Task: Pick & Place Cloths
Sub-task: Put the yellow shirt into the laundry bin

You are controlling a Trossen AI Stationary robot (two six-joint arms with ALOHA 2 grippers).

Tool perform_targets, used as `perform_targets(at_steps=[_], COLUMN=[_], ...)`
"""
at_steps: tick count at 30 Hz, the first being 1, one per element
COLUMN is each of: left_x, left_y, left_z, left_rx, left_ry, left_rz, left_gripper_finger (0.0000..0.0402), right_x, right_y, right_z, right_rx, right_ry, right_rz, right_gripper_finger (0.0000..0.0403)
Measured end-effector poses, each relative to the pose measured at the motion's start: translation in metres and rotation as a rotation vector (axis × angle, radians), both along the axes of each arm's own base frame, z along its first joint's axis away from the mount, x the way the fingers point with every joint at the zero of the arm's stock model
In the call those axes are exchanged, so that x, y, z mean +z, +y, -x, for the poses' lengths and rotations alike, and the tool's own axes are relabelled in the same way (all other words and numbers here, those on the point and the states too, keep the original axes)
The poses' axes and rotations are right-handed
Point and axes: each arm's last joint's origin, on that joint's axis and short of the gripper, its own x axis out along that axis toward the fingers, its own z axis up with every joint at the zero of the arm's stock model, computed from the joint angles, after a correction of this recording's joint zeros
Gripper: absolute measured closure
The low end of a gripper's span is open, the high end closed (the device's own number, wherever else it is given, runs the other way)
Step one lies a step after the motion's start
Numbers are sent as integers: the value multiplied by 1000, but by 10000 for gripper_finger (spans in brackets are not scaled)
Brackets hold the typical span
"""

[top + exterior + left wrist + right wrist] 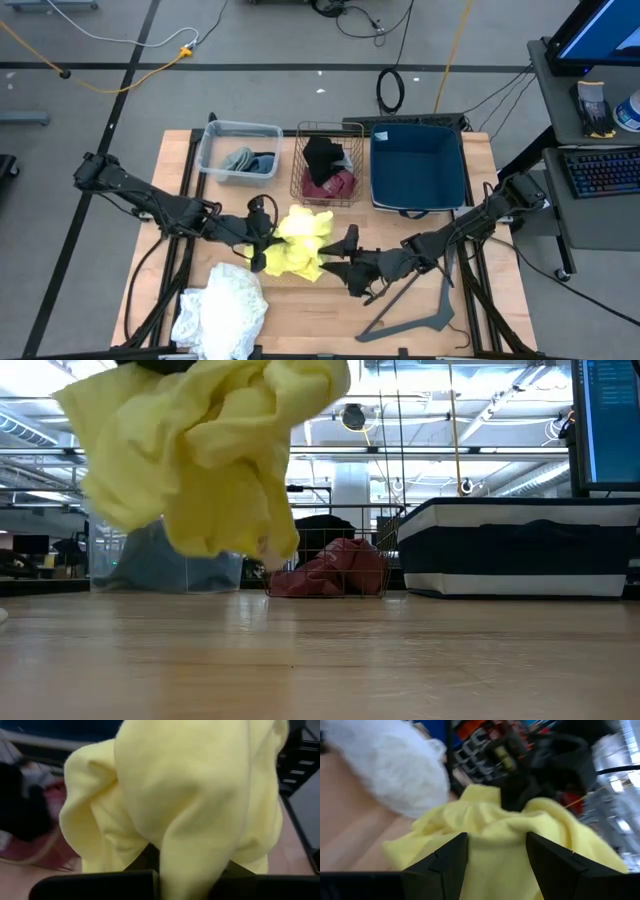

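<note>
Front of bench: crumpled white lacy cloth (222, 312) lies at the near left edge; grey plastic hanger (420, 315) lies at the near right, not part of the job
Left tool (262, 243): clamped on the soft yellow fabric garment (300, 243), which hangs above the wooden bench (300, 310) at mid-bench, probably for carrying to a container
Right tool (352, 268): fingers apart around the yellow garment's near edge, nothing gripped; likely poised to support the drooping side
Back left: clear plastic tub (240, 150) holds grey and teal pieces
Back centre: wire basket (326, 162) holds a black cloth (322, 155) over a maroon-pink one (333, 184)
Back right: navy fabric bin (417, 167), seemingly empty, a possible destination
</note>
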Motion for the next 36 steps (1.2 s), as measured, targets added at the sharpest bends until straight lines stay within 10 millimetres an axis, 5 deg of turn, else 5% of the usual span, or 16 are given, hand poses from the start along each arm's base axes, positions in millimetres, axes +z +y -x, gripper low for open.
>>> perform_targets(at_steps=[14,24,36], left_x=[19,23,9], left_y=[2,2,-8], left_z=[-2,-5,-30], left_rx=[72,87,38], left_ry=[-58,-109,-134], left_rz=[-139,-155,-251], left_gripper_finger=[358,358,358], right_x=[30,53,68], right_y=[13,1,-33], right_z=[17,34,41], right_rx=[-311,-368,-169], right_ry=[-180,-226,-183], right_rz=[205,-18,-379], right_gripper_finger=[186,108,101])
